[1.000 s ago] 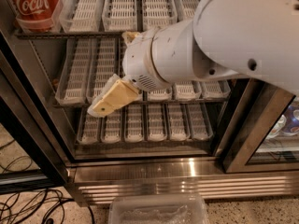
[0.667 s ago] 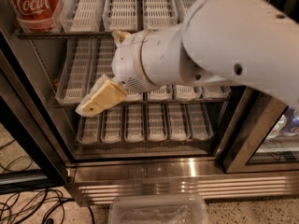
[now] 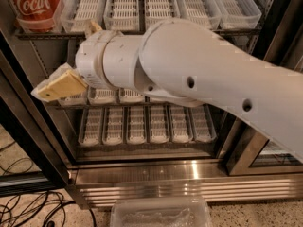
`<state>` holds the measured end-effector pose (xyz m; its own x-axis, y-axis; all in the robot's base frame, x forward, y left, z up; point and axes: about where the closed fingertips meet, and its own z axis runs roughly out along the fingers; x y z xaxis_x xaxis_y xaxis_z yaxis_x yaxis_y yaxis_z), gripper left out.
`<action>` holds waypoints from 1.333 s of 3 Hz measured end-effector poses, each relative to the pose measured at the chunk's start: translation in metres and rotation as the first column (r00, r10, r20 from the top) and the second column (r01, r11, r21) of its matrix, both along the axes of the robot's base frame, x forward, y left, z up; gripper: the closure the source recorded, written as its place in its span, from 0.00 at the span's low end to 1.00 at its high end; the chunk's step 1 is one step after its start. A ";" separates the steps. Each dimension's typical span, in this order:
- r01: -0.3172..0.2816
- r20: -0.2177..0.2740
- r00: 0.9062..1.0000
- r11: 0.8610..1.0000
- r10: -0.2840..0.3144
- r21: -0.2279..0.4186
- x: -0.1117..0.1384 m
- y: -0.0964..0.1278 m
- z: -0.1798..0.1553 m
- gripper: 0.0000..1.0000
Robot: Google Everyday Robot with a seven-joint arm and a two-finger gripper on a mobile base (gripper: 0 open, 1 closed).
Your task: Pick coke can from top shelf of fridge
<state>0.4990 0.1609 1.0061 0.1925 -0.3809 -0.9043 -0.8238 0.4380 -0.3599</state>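
Coke can (image 3: 35, 6): red with white letters, upper left of the frame, on the fridge's (image 3: 189, 174) top shelf (image 3: 165, 4).
Gripper (image 3: 66, 63): left of middle, below the can, not touching it.
Fingers (image 3: 61, 85): spread apart, holding nothing.

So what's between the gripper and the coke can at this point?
In the camera view, only the dark front rail of the top shelf and the clear bin's front wall cross the gap between the gripper, lower down, and the coke can; otherwise it is open air.
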 end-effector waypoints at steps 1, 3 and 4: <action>0.072 0.022 0.997 0.995 -0.074 0.070 0.008 0.010 0.016 0.00; 0.255 -0.018 0.967 0.959 -0.255 0.124 0.001 -0.001 0.010 0.00; 0.321 -0.028 0.947 0.935 -0.321 0.149 -0.001 -0.005 0.005 0.00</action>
<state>0.4979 0.1562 1.0107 0.0796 -0.2827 -0.9559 -0.6315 0.7277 -0.2678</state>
